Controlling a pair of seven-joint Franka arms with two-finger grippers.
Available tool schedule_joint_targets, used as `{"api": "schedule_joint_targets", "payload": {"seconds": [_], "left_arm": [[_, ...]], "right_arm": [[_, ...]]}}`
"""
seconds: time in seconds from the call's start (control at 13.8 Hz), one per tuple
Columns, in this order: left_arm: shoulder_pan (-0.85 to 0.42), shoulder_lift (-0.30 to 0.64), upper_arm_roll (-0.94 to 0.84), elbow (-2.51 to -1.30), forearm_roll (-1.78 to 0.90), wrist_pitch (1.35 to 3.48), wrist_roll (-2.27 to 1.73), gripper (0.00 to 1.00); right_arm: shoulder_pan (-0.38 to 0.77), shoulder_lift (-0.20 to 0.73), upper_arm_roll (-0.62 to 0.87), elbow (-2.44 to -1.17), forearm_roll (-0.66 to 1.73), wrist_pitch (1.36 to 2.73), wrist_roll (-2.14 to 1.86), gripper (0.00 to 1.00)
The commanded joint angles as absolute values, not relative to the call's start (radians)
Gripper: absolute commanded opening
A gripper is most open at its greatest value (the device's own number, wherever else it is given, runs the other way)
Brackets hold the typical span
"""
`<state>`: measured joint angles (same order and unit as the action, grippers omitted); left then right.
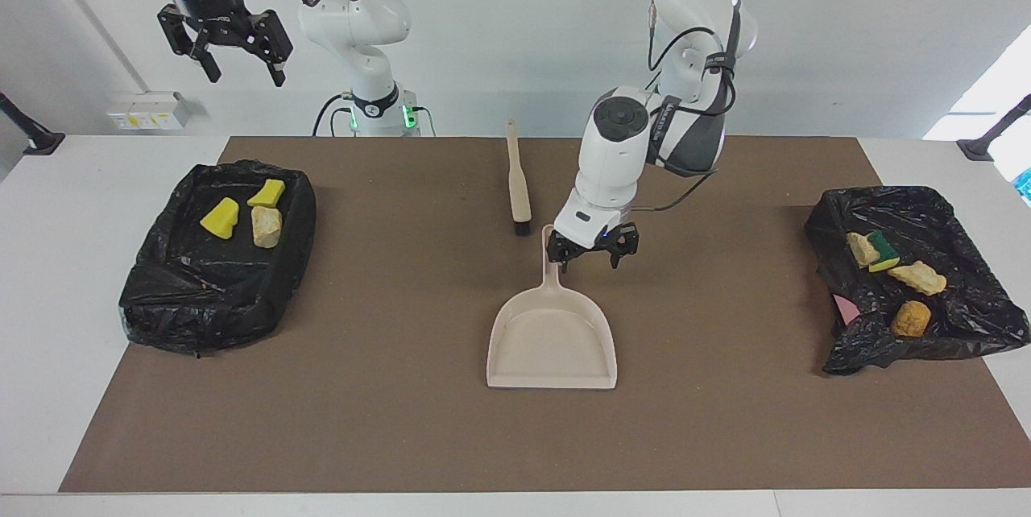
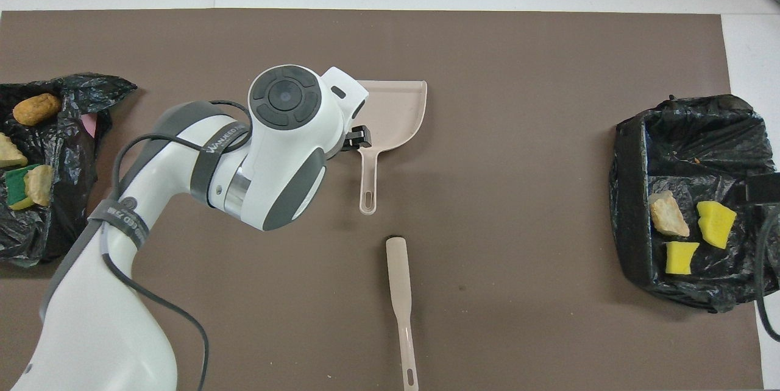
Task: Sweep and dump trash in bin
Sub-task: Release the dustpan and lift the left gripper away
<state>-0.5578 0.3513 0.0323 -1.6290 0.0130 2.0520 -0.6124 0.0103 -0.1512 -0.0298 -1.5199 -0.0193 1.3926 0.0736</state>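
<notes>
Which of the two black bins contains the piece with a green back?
The bin at the left arm's end; its green-backed sponge lies among three brownish pieces. The other bin holds none.

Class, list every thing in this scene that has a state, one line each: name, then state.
Dustpan: flat on the mat, empty, released.
Brush: lying on the mat, unheld.
Bin at right arm's end: holds three trash pieces.
Bin at left arm's end: holds four trash pieces.
Left gripper: jaws open, beside the dustpan handle.
Right gripper: open, raised, waiting.
</notes>
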Motion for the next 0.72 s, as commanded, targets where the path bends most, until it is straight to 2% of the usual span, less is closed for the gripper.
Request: {"api": "schedule_joint_targets", "payload": {"seconds": [0.0, 0.36, 0.65], "left_arm": [[-0.499, 0.345, 0.034, -1.64, -0.002, 2.051, -0.61, 1.0], [-0.364, 0.302, 0.035, -1.612, 0.011, 2.011, -0.389, 1.0], [-0.243, 0.299, 0.031, -1.545, -0.002, 1.886, -0.168, 1.0]], "right_arm": [[0.006, -0.16, -0.029, -1.525, -0.012, 1.405, 0.049, 1.0], [0.005, -0.16, -0.029, -1.525, -0.014, 1.405, 0.051, 1.0], [0.006, -0.16, -0.029, -1.525, -0.014, 1.405, 0.051, 1.0]]}}
